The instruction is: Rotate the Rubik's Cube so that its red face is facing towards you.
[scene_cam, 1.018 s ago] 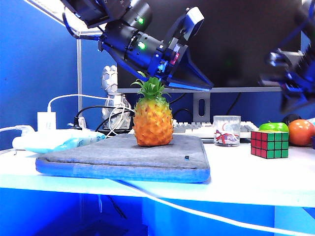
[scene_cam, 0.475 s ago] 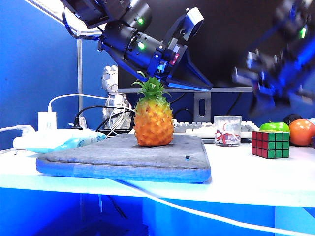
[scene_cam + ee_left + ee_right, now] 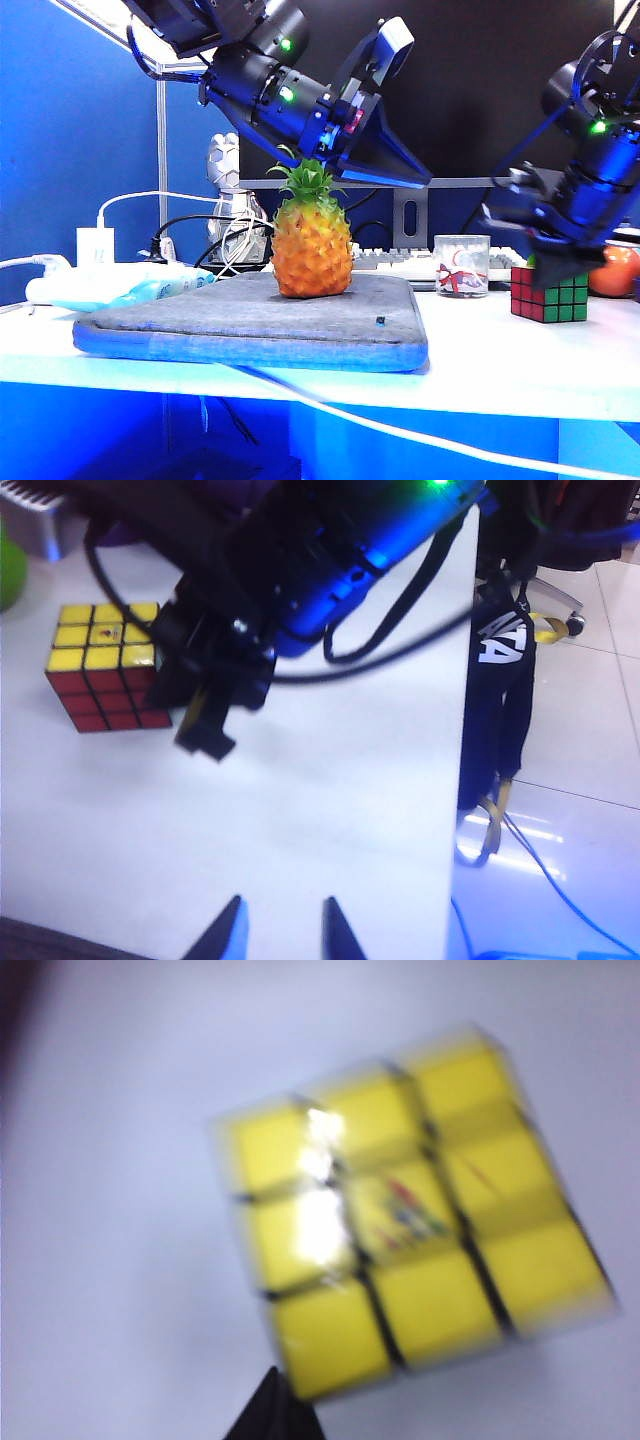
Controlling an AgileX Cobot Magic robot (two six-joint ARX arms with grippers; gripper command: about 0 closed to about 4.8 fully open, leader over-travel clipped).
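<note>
R gripper (image 3: 556,262): fingers pressed together, nothing between them, poised just above the Rubik's Cube (image 3: 548,294) at its upper left corner as the exterior view shows it. R wrist view looks straight down on the cube's yellow top (image 3: 415,1220); only a dark fingertip (image 3: 278,1412) shows at the frame edge, just beside one cube corner. Picture blurred, so contact w/ the cube cannot be confirmed.

L gripper (image 3: 277,930): jaws apart, empty, held to the right of the pineapple (image 3: 311,240) in the exterior view, about level with its leaves, well apart from the cube.

Cube location: on the white table (image 3: 480,375), R side, near the glass jar (image 3: 461,265). The red face (image 3: 528,294) points left and partly toward camera; green face (image 3: 566,296) takes the other visible side.

Step in hand, as judged: R arm lining up on the cube for a turn about its vertical axis.

Recommendations:
- W/ fingers together, a corner push is the likely method. Press low on a side face near the corner, away from centre, so the cube spins rather than slides.
- Sweep slowly; smooth tabletop, cube prob. skids easily.
- Keep clear of jar and the orange fruit (image 3: 612,272) just behind.
- Alt: spread the fingers, grip two opposite sides, twist.
</note>
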